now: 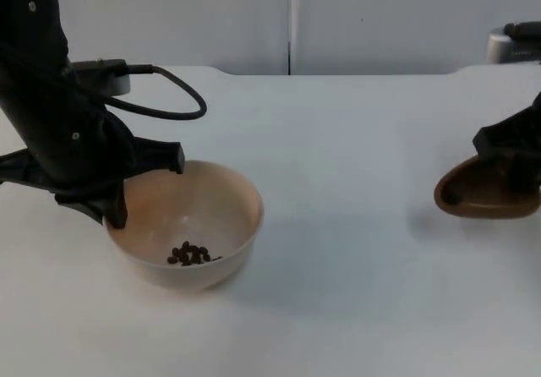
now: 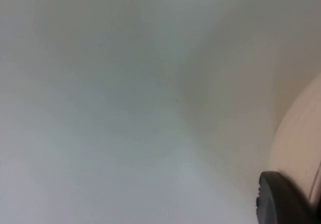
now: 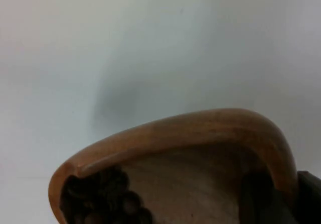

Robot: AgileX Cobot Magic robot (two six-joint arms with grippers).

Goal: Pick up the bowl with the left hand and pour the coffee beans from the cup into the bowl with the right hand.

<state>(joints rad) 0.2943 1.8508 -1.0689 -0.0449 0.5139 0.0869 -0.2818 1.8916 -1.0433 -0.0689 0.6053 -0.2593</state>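
White table: left claw grips bowl rim.

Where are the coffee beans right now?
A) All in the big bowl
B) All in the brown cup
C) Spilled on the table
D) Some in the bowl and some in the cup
D: a small pile of coffee beans lies at the bottom of the bowl gripped by the left hand, and more beans show inside the brown cup held by the right hand.
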